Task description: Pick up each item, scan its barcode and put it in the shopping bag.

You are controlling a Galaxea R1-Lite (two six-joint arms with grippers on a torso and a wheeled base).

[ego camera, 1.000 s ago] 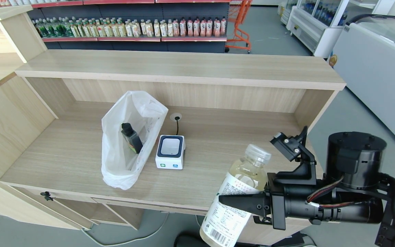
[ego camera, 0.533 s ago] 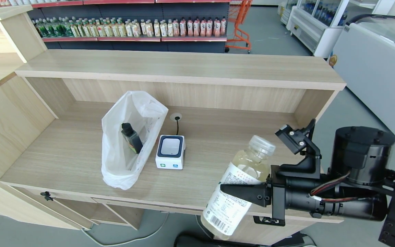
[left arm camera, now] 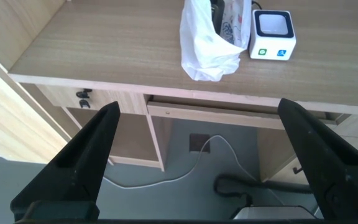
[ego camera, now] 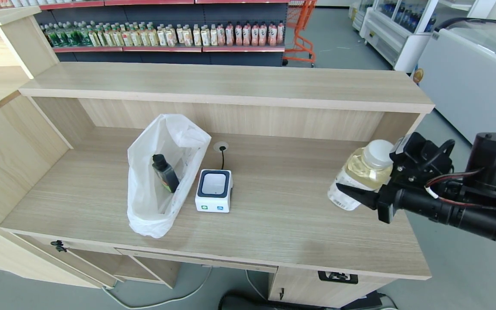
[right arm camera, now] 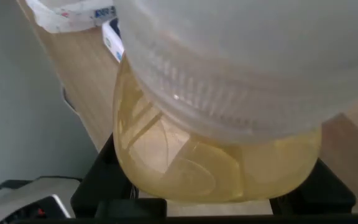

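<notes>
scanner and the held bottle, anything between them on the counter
Nothing: the head view shows bare counter between the scanner and the bottle in the right gripper.

The right arm (ego camera: 446, 209) comes in from the robot's right with its forearm lying nearly level and pointing toward the robot's left. At its end the right gripper (ego camera: 351, 189) is clamped on a bottle (ego camera: 362, 172), held off the surface and tilted. One dark finger (ego camera: 355, 194) crosses the bottle's near side, and the other seems to sit behind it, though it is hidden. In the right wrist view dark jaw parts flank the bottle on both sides. The left gripper (left arm camera: 199, 106) is held well above counter level, its two dark fingers (left arm camera: 82, 165) spread wide apart, gripping nothing.
</notes>
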